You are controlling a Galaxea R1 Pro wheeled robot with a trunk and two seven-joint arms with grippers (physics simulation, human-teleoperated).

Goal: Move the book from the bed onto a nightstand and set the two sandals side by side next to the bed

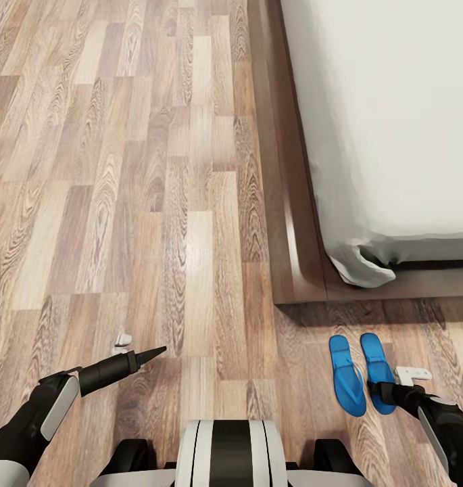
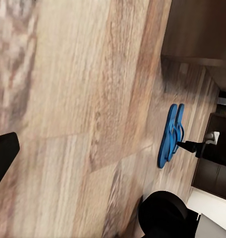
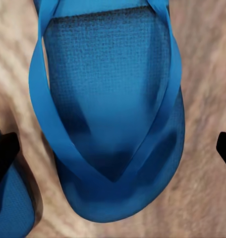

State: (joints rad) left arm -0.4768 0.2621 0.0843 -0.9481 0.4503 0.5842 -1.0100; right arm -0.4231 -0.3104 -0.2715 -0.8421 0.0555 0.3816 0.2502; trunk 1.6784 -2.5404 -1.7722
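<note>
Low over the plank floor (image 1: 157,223), the right gripper (image 3: 113,148) is hovering with fingers spread wide above the right blue sandal (image 1: 378,372), gripping nothing. Both sandals are lying side by side near the bed (image 1: 393,122) corner. The left gripper's (image 1: 147,355) opening: cannot tell.

left arm (image 1: 35,412): low, bent, jaws apart | right arm (image 1: 434,416): reaching down, wrist lowered, jaws spread wide

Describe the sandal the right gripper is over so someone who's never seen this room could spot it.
Find the bed, then its near corner by the wood floor. Two blue sandals lie side by side there. It's the one under the right gripper, farther from the left gripper.
</note>
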